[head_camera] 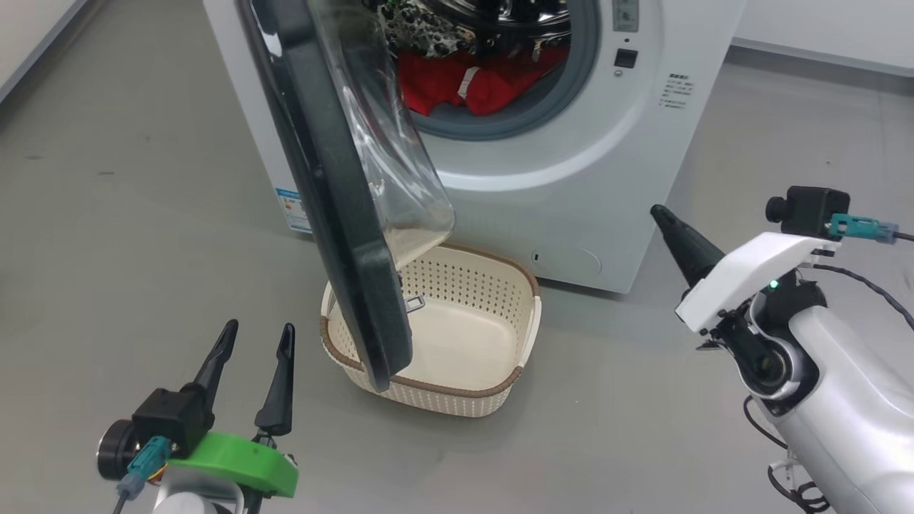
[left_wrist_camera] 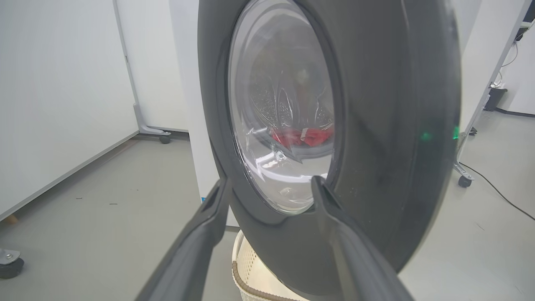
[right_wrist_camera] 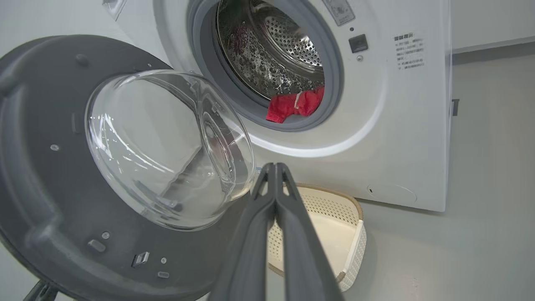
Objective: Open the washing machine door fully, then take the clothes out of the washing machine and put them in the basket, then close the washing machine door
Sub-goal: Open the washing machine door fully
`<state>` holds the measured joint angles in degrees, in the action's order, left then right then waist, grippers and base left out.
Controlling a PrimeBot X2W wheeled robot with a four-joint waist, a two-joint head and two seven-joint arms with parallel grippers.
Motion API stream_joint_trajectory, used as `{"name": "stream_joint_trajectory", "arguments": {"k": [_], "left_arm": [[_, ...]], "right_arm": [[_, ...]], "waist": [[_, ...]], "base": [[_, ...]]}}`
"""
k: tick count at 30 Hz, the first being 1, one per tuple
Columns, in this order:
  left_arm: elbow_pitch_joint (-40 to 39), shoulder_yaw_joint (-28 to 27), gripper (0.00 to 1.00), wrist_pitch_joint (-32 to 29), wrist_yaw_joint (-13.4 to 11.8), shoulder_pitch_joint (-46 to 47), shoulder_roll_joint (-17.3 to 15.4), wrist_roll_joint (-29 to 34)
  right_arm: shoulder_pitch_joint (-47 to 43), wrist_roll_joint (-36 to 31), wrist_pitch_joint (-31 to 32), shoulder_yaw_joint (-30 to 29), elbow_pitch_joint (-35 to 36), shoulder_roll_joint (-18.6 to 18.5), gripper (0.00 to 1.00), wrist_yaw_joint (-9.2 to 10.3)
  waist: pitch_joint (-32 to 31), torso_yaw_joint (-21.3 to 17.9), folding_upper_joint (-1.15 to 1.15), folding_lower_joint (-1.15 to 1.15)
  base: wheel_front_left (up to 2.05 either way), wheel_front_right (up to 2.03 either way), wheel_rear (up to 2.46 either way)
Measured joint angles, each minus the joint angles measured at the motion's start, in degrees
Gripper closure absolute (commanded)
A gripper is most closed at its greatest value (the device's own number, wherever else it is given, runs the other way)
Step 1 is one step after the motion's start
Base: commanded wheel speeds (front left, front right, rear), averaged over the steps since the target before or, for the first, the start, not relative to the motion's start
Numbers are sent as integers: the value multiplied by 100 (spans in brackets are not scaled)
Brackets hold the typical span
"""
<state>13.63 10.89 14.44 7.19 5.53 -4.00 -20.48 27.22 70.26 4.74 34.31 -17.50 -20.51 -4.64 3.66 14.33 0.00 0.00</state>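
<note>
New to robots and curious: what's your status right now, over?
Left gripper open, right gripper shut, both empty. Washing machine door open; clothes inside drum. Door overhangs basket.

A smooth grey floor (head_camera: 121,235) meets white wall panels (left_wrist_camera: 58,92) on castors (left_wrist_camera: 164,138).

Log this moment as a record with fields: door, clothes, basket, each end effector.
door: washing machine door open, swung out from the washing machine, lower edge over the basket
clothes: red clothes inside the machine, at the bottom of the opening
basket: cream basket on the floor in front of the machine; no clothes seen in it
left end effector: open, holding nothing, facing the door's outer side
right end effector: shut, holding nothing, pointing toward the machine
</note>
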Motion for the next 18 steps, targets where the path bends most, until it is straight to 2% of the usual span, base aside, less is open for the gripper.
{"name": "stream_joint_trajectory", "arguments": {"k": [6,11,12,18], "left_arm": [[-29,-41,0,0,0,-120,-15,49],[-49,-9,0,0,0,-134,-12,49],[-55,-31,0,0,0,-148,-12,49],[-78,-151,0,0,0,-250,-8,49]], "right_arm": [[-324,-573,-623,27,165,-249,100,31],[-660,-1154,-1216,8,283,-522,100,287],[-755,-1368,-1471,-7,347,-575,100,389],[-1167,-1705,-1875,-16,449,-604,100,715]], "waist": [[-87,-193,0,0],[-129,-264,0,0],[-137,-280,0,0],[-165,-356,0,0]], "base": [[0,0,0],[0,0,0],[0,0,0],[0,0,0]]}}
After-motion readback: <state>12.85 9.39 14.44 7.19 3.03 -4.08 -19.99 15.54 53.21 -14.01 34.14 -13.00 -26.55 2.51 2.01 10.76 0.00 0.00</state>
